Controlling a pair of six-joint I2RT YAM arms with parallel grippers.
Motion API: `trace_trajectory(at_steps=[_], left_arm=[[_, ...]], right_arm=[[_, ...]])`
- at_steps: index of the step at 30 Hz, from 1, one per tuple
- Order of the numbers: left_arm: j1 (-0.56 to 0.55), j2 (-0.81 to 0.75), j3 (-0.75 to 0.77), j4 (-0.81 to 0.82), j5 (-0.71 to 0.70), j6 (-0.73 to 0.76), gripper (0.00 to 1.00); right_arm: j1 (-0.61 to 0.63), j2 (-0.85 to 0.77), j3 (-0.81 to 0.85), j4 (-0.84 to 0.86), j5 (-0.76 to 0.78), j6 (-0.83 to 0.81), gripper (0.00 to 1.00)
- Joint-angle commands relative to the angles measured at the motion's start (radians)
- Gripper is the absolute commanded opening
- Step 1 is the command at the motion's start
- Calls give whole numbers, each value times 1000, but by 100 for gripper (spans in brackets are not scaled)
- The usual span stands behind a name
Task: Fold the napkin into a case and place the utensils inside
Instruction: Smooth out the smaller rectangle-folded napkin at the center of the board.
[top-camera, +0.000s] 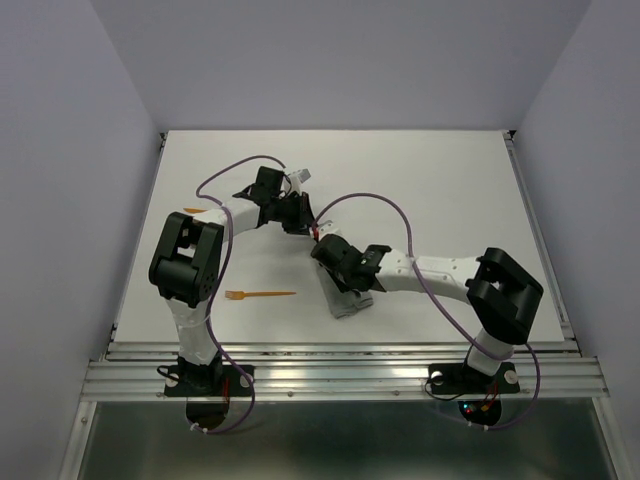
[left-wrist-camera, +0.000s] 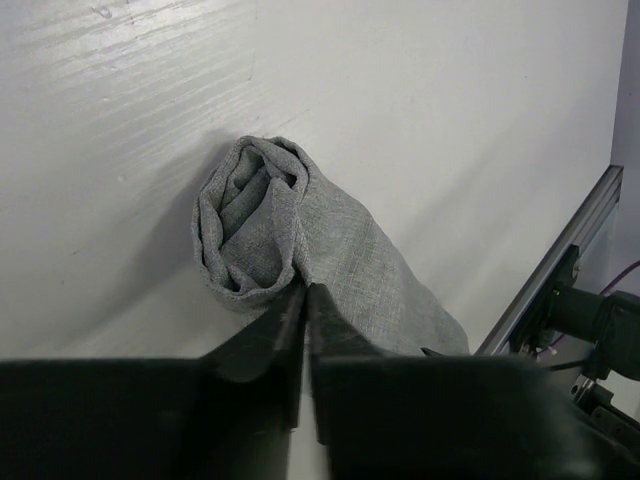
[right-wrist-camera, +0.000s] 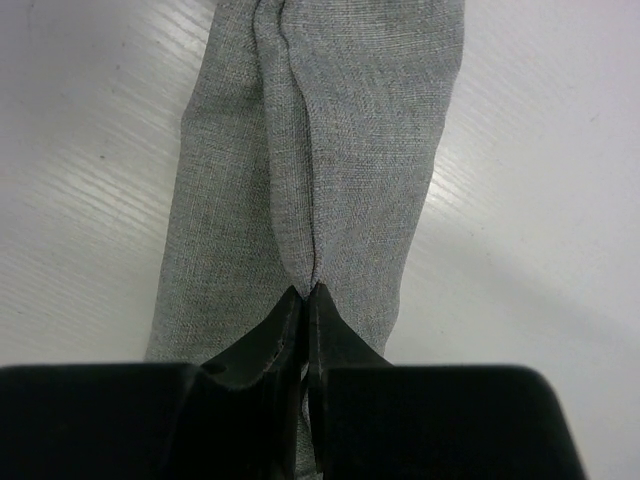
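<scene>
— Where's the case (right-wrist-camera: 350, 150)?
— Flat on the table (top-camera: 430, 190), a narrow grey roll; both grippers are at it, each on a different stretch of its length.
— The right gripper (right-wrist-camera: 308, 292)?
— Jaws together on the case's top seam, partway along; the creases run straight into the tips, so I judge it pinches the cloth, likely to pin the fold so it can't unroll.
— And the left gripper (left-wrist-camera: 305, 292)?
— Jaws closed too, tips touching the cloth just behind the case's far end; whether a layer is caught between them I cannot tell. The mouth (left-wrist-camera: 245, 220) there gapes, layers curled round a hollow; a pinch at that lip would serve to lift it wider.
— The utensils?
— None inside that I can see; the fork (top-camera: 262, 295) lies left of the case, apart from it, handle toward it; an orange sliver (top-camera: 193, 210) farther left of the case, beside the left arm, is too small to name.
— So the stage?
— Folding looks done, loading not begun; one gripper must let go to fetch the fork, and the soft roll may slacken once released.
</scene>
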Motion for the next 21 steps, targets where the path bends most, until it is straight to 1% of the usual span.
trace_trajectory(at_steps=[1,2,3,5,6,8,9,10,15,20,21], left_arm=[[-16,-25,5,-7,-9,10,31],[-17,-32,7,-14,-20,12,37],[-17,-49,14,-22,-29,15,49],[-17,-62,31,-60,-67,29,55],[-17,-74,39,-72,-80,33,61],[-17,-86,53,-89,-106,35,70],[-17,-100,57,-100,-112,39,81],[-17,-106,60,-105,-123,39,85],[-17,-147,80,-140,-170,38,89],[-14,-187,91,-171,-218,30,89],[-13,-210,87,-178,-227,26,87]], right_arm=[[10,13,37,15,-16,50,1],[10,20,35,16,-13,61,1],[10,21,34,18,-13,64,1],[10,27,34,21,-18,75,1],[10,33,32,24,-22,78,1],[10,36,31,29,-28,87,1],[10,38,31,32,-30,90,1],[10,40,31,33,-28,95,1],[10,46,29,36,-33,113,1],[10,47,26,39,-37,119,1],[10,47,28,39,-37,118,1]])
